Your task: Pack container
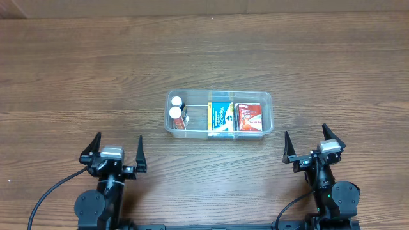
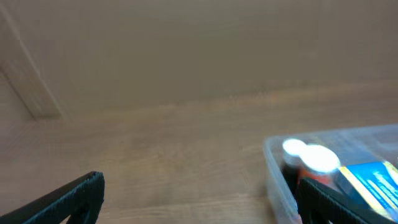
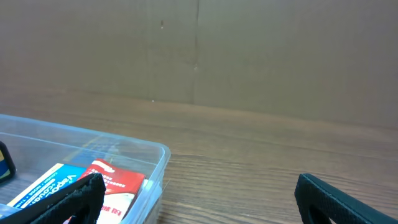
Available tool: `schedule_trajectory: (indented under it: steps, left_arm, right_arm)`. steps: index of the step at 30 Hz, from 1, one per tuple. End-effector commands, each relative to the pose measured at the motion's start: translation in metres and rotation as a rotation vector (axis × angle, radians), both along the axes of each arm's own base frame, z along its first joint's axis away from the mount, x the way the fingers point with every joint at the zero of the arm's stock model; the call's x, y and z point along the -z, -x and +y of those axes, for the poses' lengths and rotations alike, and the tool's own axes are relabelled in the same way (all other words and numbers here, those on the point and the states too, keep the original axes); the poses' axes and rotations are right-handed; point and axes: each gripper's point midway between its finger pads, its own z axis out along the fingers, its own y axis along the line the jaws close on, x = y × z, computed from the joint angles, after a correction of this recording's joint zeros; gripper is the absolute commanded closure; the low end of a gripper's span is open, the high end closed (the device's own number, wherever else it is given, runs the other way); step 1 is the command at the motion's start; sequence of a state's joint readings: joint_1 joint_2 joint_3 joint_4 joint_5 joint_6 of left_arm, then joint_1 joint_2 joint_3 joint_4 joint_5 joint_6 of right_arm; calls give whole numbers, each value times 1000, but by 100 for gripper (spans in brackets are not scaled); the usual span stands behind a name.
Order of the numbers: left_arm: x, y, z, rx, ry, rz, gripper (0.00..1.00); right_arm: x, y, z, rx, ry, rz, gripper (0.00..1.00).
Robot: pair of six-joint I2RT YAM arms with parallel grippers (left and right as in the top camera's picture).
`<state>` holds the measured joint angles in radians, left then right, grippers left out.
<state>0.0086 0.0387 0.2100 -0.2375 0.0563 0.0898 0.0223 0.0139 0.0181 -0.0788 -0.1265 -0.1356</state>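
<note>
Container (image 1: 219, 132) clear glossy plastic; table (image 1: 96, 76) matt wood grain.

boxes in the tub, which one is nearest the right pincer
The red box, at the tub's right end; the blue and yellow box sits nearer the middle.

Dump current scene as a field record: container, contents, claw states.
container: clear tub, mid-table, no lid on it
contents: two white-capped bottles at its left end; blue box in the middle; red box at its right end
left claw: open, empty, short of the tub, off to its left
right claw: open, empty, short of the tub, off to its right
contact: neither claw touches the tub
table: brown wood grain
</note>
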Motion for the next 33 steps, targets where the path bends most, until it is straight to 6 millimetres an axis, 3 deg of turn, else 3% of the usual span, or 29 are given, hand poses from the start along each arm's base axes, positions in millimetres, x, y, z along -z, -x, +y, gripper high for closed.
schedule_trajectory:
  steps: [1, 6, 11, 33]
  left_arm:
    - [5, -7, 17, -91, -26, -85, 0]
    - [21, -14, 21, -110, -13, -121, 0]
    - [53, -13, 21, -110, -7, 12, 0]
    - [52, -13, 18, -95, -24, 10, 0]
  right_arm:
    - [1, 0, 1, -5, 7, -9, 0]
    - [1, 0, 1, -5, 7, -9, 0]
    - [1, 0, 1, -5, 7, -9, 0]
    - [1, 0, 1, -5, 7, -9, 0]
